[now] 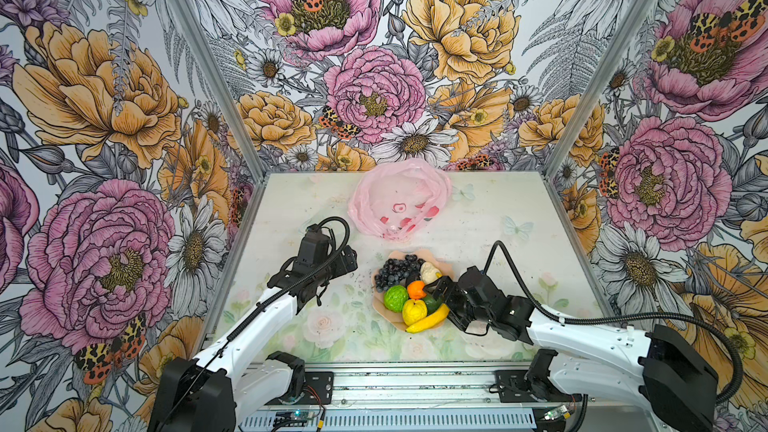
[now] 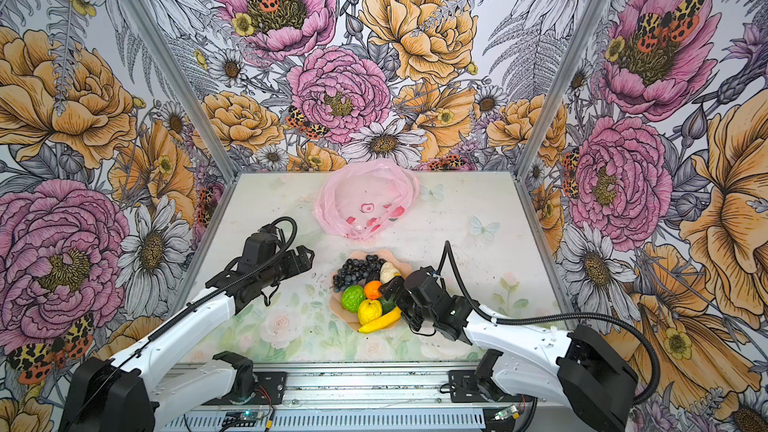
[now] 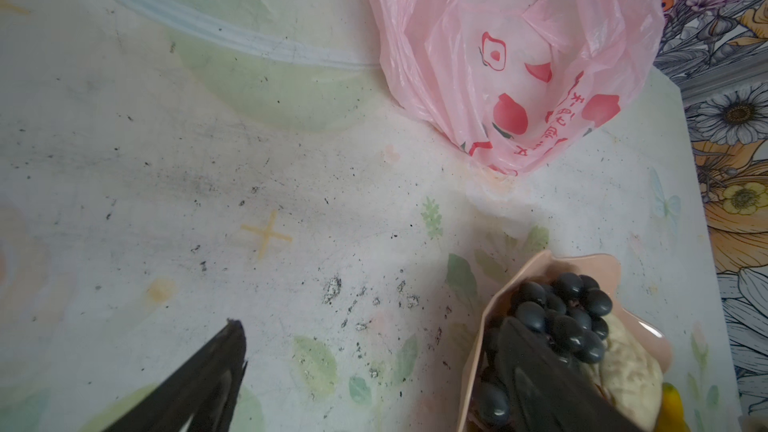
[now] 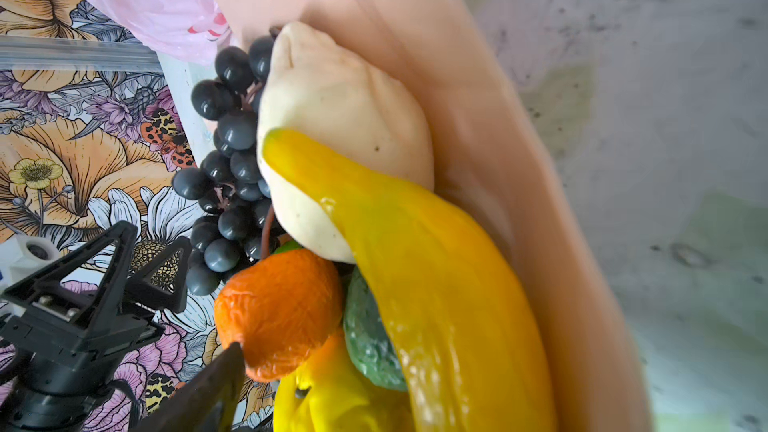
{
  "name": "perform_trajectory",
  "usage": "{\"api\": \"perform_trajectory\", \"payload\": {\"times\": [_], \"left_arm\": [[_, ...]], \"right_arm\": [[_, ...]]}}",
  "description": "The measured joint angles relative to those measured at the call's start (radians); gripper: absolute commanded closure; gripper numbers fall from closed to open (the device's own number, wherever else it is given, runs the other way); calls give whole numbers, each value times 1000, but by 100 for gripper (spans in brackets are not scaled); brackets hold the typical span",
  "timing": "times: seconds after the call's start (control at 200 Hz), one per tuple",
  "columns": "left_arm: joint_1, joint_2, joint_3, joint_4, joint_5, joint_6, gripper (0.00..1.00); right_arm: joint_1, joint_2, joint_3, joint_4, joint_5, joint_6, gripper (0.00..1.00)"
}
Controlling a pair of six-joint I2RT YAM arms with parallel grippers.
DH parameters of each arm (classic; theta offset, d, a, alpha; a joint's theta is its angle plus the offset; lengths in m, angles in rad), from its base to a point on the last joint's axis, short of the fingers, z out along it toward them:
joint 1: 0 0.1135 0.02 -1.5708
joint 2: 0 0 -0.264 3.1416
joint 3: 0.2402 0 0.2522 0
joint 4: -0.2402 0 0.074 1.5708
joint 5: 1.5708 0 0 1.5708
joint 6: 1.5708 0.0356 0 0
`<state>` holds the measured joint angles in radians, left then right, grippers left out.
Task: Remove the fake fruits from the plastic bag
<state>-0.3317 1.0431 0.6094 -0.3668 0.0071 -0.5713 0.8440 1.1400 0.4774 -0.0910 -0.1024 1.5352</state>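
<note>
Right claw (image 1: 441,297): released, jaws wide, empty, tips just beside the yellow plastic banana (image 1: 428,320) and dark green avocado (image 1: 432,304). Left claw (image 1: 352,261): released, empty, above the counter (image 1: 291,222) beside the peach-pink scalloped plate (image 1: 379,307). Fake fruits (image 1: 395,297) sit piled on that plate; the thin translucent pink plastic bag (image 1: 399,197) lies well apart, only flat red prints (image 1: 432,212) visible inside. We'd call unloading done: we lift straight up, no clipping the banana.
</note>
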Motion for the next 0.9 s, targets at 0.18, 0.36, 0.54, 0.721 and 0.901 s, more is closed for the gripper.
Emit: {"api": "perform_trajectory", "payload": {"times": [0.18, 0.36, 0.54, 0.721, 0.901], "left_arm": [[10, -73, -36, -29, 0, 0, 5], [27, -123, -61, -51, -14, -4, 5], [42, -161, -77, -56, -43, -8, 4], [69, -178, -80, -56, -72, -10, 3], [116, -169, -80, -50, -96, -10, 3]], "right_arm": [[-20, 134, 79, 60, -28, -52, 0], [-28, 191, 134, 89, -44, -100, 0], [-37, 194, 156, 26, -42, -160, 1], [-78, 175, 154, -32, -41, -205, 1], [-108, 108, 154, -89, -32, -277, 0]]}}
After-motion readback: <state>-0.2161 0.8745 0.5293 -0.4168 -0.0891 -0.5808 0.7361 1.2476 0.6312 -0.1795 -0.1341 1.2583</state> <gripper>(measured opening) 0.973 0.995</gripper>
